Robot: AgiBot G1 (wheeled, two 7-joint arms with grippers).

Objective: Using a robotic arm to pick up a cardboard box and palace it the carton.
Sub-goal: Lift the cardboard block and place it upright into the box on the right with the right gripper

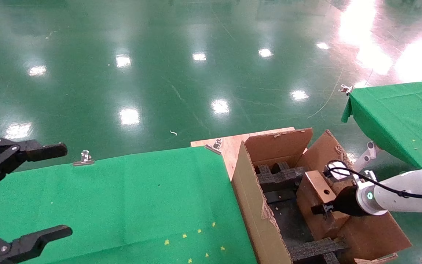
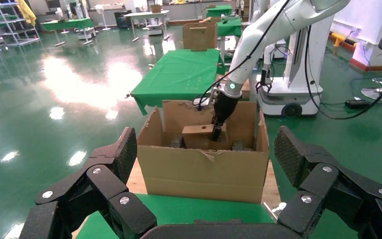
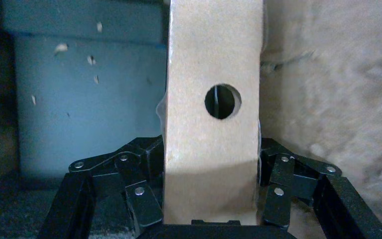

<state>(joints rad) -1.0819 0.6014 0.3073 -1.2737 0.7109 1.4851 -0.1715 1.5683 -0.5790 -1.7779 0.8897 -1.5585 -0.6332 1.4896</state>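
Observation:
The small cardboard box [image 1: 316, 186], brown with one round hole, stands inside the large torn-flap carton [image 1: 246, 198] against its right wall. My right gripper [image 1: 323, 209], on the white arm, is shut on the box's near end. In the right wrist view the black fingers [image 3: 148, 172] press both sides of the box [image 3: 211, 59]. The left wrist view shows the box [image 2: 195, 130] reaching about the carton's [image 2: 204, 172] rim height. I cannot tell whether it rests on the bottom. My left gripper [image 1: 64, 190] is open and empty, parked over the green table at far left.
Black foam inserts [image 1: 280, 176] lie in the carton's far and near ends. A green-clothed table [image 1: 123, 201] adjoins the carton on its left, with a wooden board [image 1: 229, 145] and metal clips [image 1: 84, 158]. A second green table [image 1: 397, 117] stands at the right.

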